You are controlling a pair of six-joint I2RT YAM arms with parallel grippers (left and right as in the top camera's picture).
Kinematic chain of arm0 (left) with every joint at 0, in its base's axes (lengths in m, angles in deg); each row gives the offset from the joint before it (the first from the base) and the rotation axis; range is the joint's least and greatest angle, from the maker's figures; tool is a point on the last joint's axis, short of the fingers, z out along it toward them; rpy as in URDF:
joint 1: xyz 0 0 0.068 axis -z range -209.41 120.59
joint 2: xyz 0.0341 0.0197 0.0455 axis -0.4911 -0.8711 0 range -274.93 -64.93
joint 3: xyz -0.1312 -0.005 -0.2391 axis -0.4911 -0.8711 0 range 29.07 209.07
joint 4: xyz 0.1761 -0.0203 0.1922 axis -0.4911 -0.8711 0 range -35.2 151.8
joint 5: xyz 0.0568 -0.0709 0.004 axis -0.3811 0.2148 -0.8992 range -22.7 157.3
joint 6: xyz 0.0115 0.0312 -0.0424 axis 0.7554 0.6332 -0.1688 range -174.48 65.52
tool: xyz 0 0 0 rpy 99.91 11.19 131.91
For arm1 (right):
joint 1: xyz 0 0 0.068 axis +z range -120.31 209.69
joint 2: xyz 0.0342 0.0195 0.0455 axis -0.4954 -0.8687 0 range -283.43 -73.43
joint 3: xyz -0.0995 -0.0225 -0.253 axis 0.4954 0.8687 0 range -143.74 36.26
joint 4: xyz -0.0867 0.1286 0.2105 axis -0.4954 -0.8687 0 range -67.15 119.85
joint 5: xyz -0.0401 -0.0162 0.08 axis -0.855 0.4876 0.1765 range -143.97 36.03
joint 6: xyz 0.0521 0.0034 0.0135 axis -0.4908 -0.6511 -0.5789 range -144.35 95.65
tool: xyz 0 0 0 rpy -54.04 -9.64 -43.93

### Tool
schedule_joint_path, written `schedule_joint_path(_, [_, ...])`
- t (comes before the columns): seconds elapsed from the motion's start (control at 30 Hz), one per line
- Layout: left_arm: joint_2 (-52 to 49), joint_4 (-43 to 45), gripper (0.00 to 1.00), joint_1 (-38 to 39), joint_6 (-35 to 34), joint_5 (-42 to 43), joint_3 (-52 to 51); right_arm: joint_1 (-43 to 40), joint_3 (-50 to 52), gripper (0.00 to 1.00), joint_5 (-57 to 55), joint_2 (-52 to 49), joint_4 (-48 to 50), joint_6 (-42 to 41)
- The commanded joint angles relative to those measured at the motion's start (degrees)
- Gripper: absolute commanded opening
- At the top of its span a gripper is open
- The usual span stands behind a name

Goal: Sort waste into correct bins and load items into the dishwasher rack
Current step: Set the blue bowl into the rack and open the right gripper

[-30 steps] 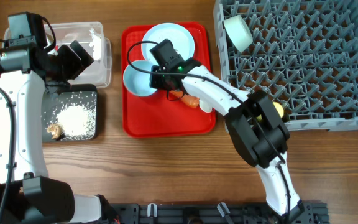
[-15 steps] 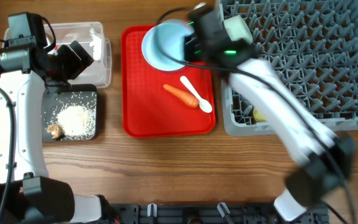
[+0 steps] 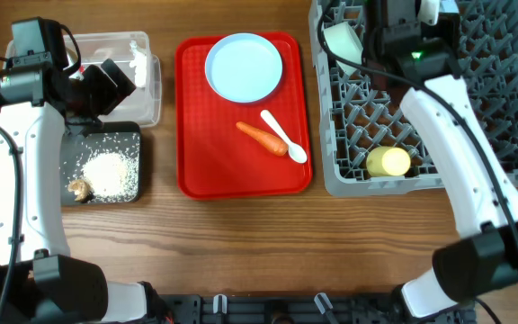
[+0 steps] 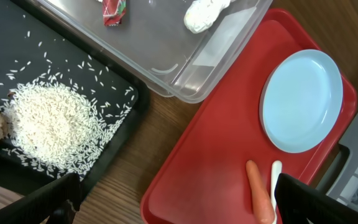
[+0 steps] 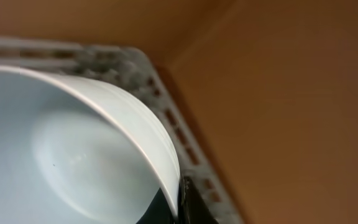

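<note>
White rice-like grains (image 3: 108,173) are heaped in the black tray (image 3: 75,144) at the near left of the surface (image 3: 241,243), with a small brown food scrap (image 3: 80,188) at the heap's left edge. Just beyond the tray, the clear tub (image 3: 149,90) is seen with a red snack wrapper (image 4: 114,11) and a white paper scrap (image 4: 204,12) inside. The left pincer (image 4: 176,186) is held above the tub, spread wide with nothing between its fingers. On the red serving tray (image 3: 205,153), the light-blue plate (image 3: 244,67) is set at the far end. The carrot (image 3: 262,138) and the white spoon (image 3: 281,135) are laid side by side nearer. In the dishwasher rack (image 3: 502,63), a pale-green bowl (image 3: 344,47) is tilted at the far left corner, and a yellow cup (image 3: 388,162) is lying near the front edge. The right pincer (image 5: 179,186) is closed on the rim of the small light-blue bowl (image 5: 73,162), held over the rack's far edge.
</note>
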Motion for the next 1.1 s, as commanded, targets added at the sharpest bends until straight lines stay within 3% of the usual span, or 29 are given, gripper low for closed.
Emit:
schedule_joint_path(0.0, [0.31, 0.02, 1.0, -0.2, 0.02, -0.48, -0.26, 0.13, 0.17, 0.04, -5.9, -1.97, 0.48, 9.49])
schedule_joint_path(0.17, [0.31, 0.0, 1.0, -0.2, 0.02, -0.48, -0.26, -1.97, 0.17, 0.04, -3.19, -4.11, 9.16, 13.46])
schedule_joint_path(0.43, [0.31, 0.04, 1.0, -0.2, 0.0, -0.48, -0.26, -5.18, 0.17, 0.04, -1.49, -12.7, 33.44, 41.51])
schedule_joint_path(0.57, [0.31, 0.28, 1.0, -0.2, -0.04, -0.48, -0.26, -5.57, 0.17, 0.04, -1.29, -17.59, 45.05, 50.97])
schedule_joint_path(0.73, [0.31, 0.24, 1.0, -0.2, -0.17, -0.28, -0.26, -5.6, 0.17, 0.04, 0.96, -23.47, 52.0, 59.84])
schedule_joint_path(1.07, [0.31, 0.2, 1.0, -0.2, -0.17, -0.28, -0.26, -6.71, 0.2, 0.04, 1.01, -28.26, 53.35, 61.81])
